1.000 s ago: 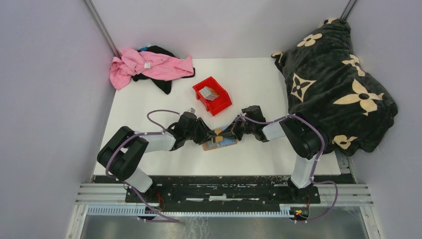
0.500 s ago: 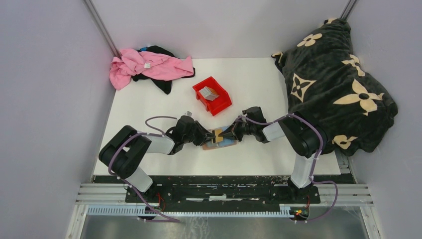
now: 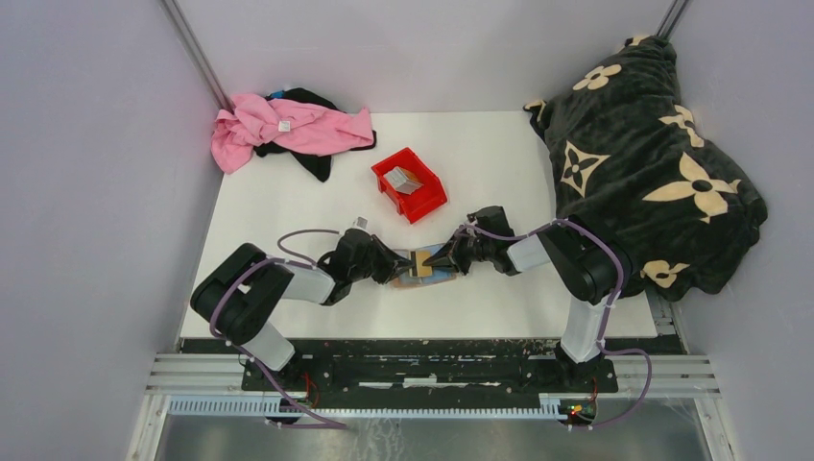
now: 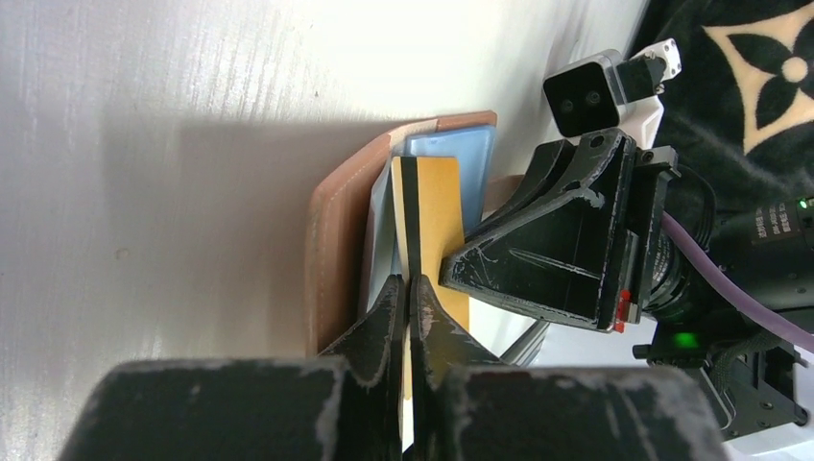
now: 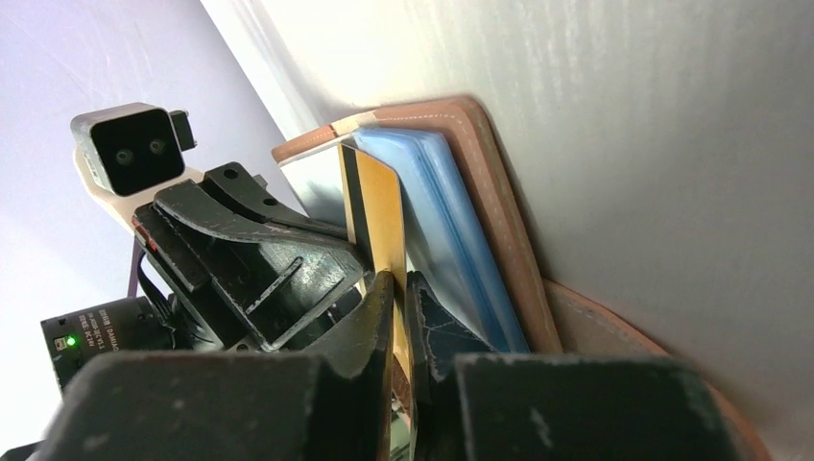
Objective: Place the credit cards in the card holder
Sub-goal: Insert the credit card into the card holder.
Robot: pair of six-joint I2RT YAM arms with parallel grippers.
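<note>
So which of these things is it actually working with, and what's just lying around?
In the job:
gold card, pinched by left gripper and right gripper
blue plastic sleeves, in the holder
grey cards in the red bin

Lying about:
pink cloth
black cloth
blanket

We can read no word or number. Tiny white print on the right arm's motor label (image 4: 774, 225), three o'clock in the left wrist view, and the left arm's motor label (image 5: 106, 322), eight o'clock in the right wrist view, is illegible
</note>
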